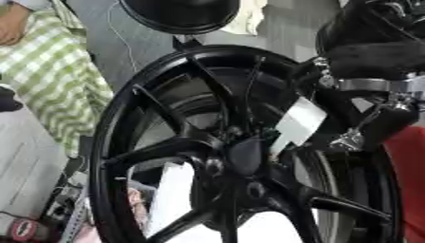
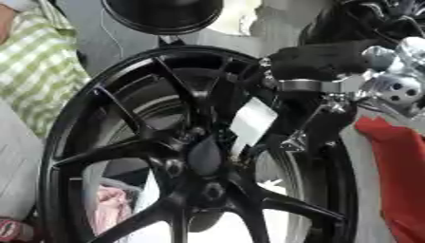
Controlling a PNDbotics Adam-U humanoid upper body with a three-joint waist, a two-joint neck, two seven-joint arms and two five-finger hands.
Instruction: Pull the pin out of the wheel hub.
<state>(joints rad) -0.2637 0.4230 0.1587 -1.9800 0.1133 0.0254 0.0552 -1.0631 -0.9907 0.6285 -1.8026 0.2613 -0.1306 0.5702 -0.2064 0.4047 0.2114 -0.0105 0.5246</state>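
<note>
A: Black spoked wheel (image 1: 241, 156) upright, filling frame. Hub (image 2: 203, 159) at centre, dark; pin not made out.
B: Right hand (image 2: 319, 123) in from upper right, against rim near white tag (image 1: 297, 124). Fingers: cannot tell, black on black.
A: Around it?
B: Red object (image 2: 398, 175) right edge, black round thing (image 1: 179, 14) above, green checked cloth (image 1: 50, 80) left, possibly pink cloth (image 2: 108, 209) behind spokes.

Background: a grey floor (image 1: 153, 45) behind the work, crossed by a thin pale cable (image 1: 123, 40). At left, green-and-white checked cloth (image 1: 54, 80); at right, red fabric (image 2: 398, 175).
</note>
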